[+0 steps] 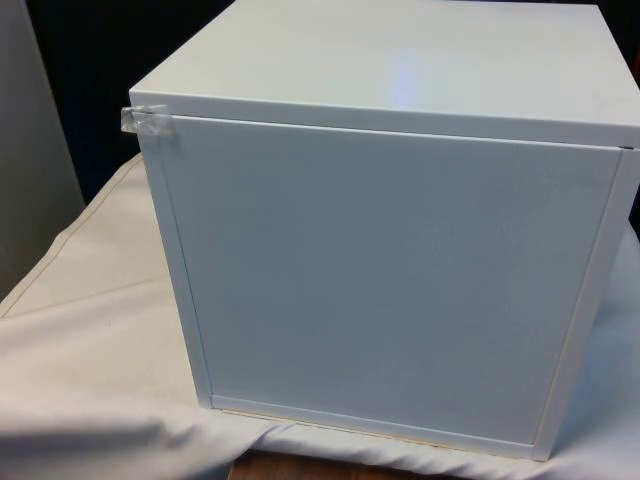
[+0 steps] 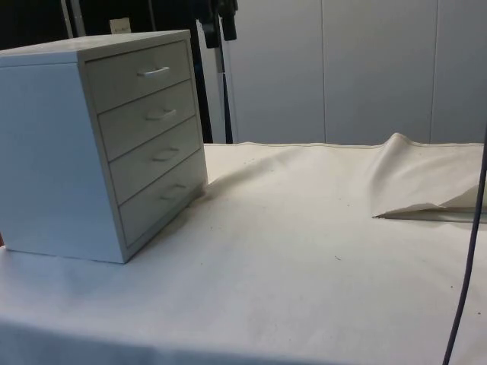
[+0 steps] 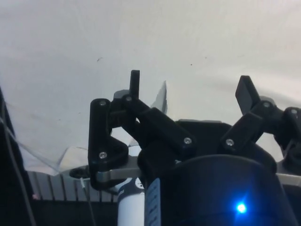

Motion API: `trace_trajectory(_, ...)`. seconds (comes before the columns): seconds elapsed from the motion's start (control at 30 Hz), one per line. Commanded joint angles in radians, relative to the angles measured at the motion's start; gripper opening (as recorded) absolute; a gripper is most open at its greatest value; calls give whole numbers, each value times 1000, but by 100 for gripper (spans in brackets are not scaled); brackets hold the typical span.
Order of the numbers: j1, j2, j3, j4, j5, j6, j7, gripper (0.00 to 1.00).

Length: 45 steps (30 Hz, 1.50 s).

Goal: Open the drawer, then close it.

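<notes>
A white chest of drawers (image 2: pixel 99 144) stands on the white cloth at the side view's left. Its four drawers sit flush, each with a small handle; the top handle (image 2: pixel 154 72) is white. In the front view the chest (image 1: pixel 390 280) turns its plain back panel to the camera. My gripper (image 2: pixel 218 17) hangs high above the table, beyond the chest's front and well apart from it. In the wrist view my gripper (image 3: pixel 190 87) is open over bare cloth, nothing between its black fingers (image 3: pixel 135 80).
The cloth (image 2: pixel 304 251) spreads flat in front of the drawers. A raised fold (image 2: pixel 415 179) lies at the side view's right, and a dark cable (image 2: pixel 466 266) hangs there. A bit of clear tape (image 1: pixel 148 120) sticks to the chest's back corner.
</notes>
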Motion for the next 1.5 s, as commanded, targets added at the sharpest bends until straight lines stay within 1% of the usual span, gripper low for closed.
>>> trace_trajectory(0.0, 0, -14, 3, -18, -23, 25, 19, 100)
trace_trajectory(0.2, 0, -46, 12, -61, -61, 62, 52, 100)
trace_trajectory(0.23, 1, -37, 8, -52, -47, 47, 38, 100)
trace_trajectory(0.27, 1, -51, 13, -66, -66, 67, 57, 100)
trace_trajectory(0.37, 1, -71, 19, -89, -81, 88, 71, 100)
trace_trajectory(0.5, 0, -95, 23, -116, -94, 115, 81, 100)
trace_trajectory(0.53, 1, -85, 20, -107, -81, 98, 70, 100)
trace_trajectory(0.6, -1, -112, 24, -136, -104, 135, 87, 100)
trace_trajectory(0.73, 0, -138, 26, -157, -113, 147, 87, 100)
trace_trajectory(0.77, 0, -144, 26, -161, -115, 148, 84, 100)
trace_trajectory(0.8, 1, -138, 23, -155, -104, 135, 76, 100)
trace_trajectory(0.87, 1, -153, 27, -167, -117, 147, 79, 100)
trace_trajectory(1.07, 2, -175, 35, -176, -118, 133, 40, 100)
trace_trajectory(1.1, 1, -168, 31, -172, -111, 134, 41, 100)
trace_trajectory(1.13, 2, -176, 36, -176, -118, 133, 34, 100)
trace_trajectory(1.37, 3, -175, 39, -174, -117, 136, -11, 100)
trace_trajectory(1.4, 2, -173, 37, -173, -111, 134, -10, 100)
trace_trajectory(1.47, 3, -174, 42, -174, -117, 137, -30, 100)
